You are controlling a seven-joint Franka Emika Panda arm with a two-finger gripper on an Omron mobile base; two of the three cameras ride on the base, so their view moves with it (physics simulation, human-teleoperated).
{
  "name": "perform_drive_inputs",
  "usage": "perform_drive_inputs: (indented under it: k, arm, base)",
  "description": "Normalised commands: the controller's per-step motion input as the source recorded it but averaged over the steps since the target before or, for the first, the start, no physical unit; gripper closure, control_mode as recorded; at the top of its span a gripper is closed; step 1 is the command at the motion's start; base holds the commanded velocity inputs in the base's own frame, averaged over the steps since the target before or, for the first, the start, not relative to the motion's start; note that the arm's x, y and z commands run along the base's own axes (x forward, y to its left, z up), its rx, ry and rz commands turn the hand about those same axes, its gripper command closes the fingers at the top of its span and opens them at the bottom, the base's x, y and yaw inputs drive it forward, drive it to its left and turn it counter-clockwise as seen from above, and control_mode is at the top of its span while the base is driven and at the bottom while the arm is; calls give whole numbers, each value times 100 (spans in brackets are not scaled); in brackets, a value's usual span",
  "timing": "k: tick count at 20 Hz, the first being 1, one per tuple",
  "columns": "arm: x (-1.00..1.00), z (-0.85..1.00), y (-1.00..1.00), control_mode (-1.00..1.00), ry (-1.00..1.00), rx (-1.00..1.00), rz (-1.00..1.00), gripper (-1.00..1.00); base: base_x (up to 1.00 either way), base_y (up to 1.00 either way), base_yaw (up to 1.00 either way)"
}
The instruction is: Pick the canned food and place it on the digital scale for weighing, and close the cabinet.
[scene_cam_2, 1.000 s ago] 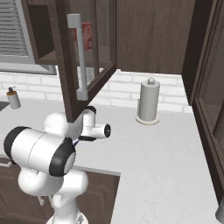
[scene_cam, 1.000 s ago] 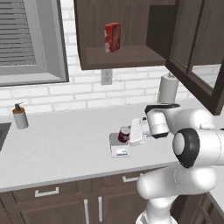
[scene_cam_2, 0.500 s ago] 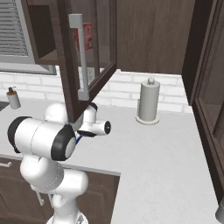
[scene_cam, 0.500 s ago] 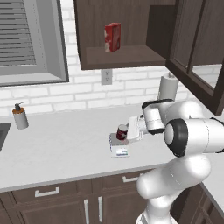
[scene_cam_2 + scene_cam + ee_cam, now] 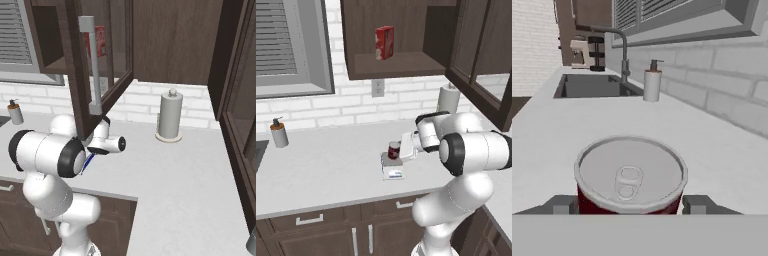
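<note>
The canned food (image 5: 394, 149), a dark red can with a pale top, stands upright on the digital scale (image 5: 392, 172) near the counter's front edge. My gripper (image 5: 398, 150) reaches it from the right. In the hand view the can (image 5: 630, 175) sits right between my two fingertips (image 5: 562, 205), one close on each side. Whether they press on it I cannot tell. The cabinet (image 5: 363, 35) on the wall above stands open. Its door (image 5: 75, 75), with a long bar handle (image 5: 92, 65), swings out over my arm.
A red box (image 5: 384, 42) stands on the cabinet shelf. A paper towel roll (image 5: 448, 97) is at the back right. A soap dispenser (image 5: 278, 132) stands at the far left by the sink (image 5: 592, 87) and faucet. Bare counter lies between the sink and the scale.
The can stays on the scale with my gripper beside it. My arm's elbow has risen a little. The cabinet door has not moved.
</note>
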Motion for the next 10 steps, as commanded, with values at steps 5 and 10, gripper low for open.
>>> perform_drive_inputs:
  k: [5,10]
  arm:
    - [0,-45,18,-100,0,0,0,-100]
    - [-15,-13,0,-100,0,0,0,-100]
  base:
    - [0,0,0]
    - [0,0,0]
